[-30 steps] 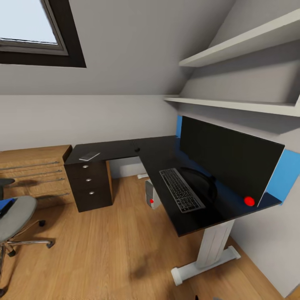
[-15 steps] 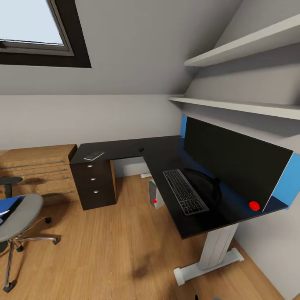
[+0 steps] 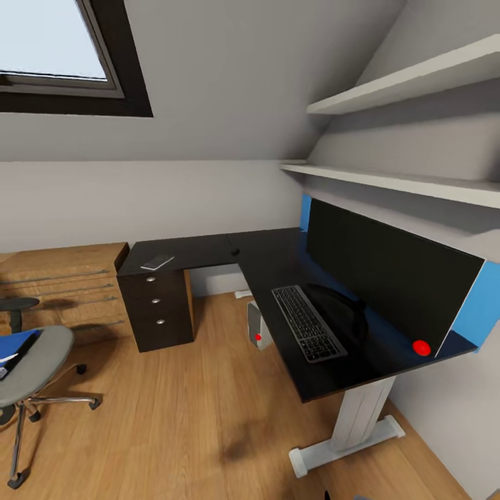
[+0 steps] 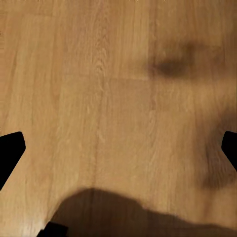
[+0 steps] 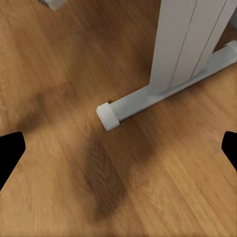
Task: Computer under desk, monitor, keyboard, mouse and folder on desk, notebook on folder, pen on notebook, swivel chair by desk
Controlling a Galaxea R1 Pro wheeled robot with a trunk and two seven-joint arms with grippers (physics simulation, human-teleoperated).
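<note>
Both grippers hang over bare wooden floor with their black fingertips spread wide apart and nothing between them: the left gripper [image 4: 118, 148] over plain planks [image 4: 98, 98], the right gripper [image 5: 118, 148] over the floor just in front of the desk's white leg [image 5: 182, 44] and its foot.

From the head camera, at 9 o'clock stands the swivel chair [image 3: 31, 361], well apart from the desk, with the blue folder [image 3: 15, 345] lying on its grey seat. Behind it, a light-wood drawer chest [image 3: 62, 285] sits against the wall. Toward 8 o'clock from centre, the black drawer unit [image 3: 158, 309] carries one end of the desk [image 3: 278, 260], and a thin grey notebook [image 3: 157, 262] lies flat on that end. A small dark mouse [image 3: 236, 251] rests at the desk's inner corner. Under the top, near 6 o'clock from the corner, the computer [image 3: 255, 325] stands upright on the floor. Between 4 and 5 o'clock, the keyboard [image 3: 307, 322] lies just beside the monitor [image 3: 389, 278], which stands on the desk along the wall.
</note>
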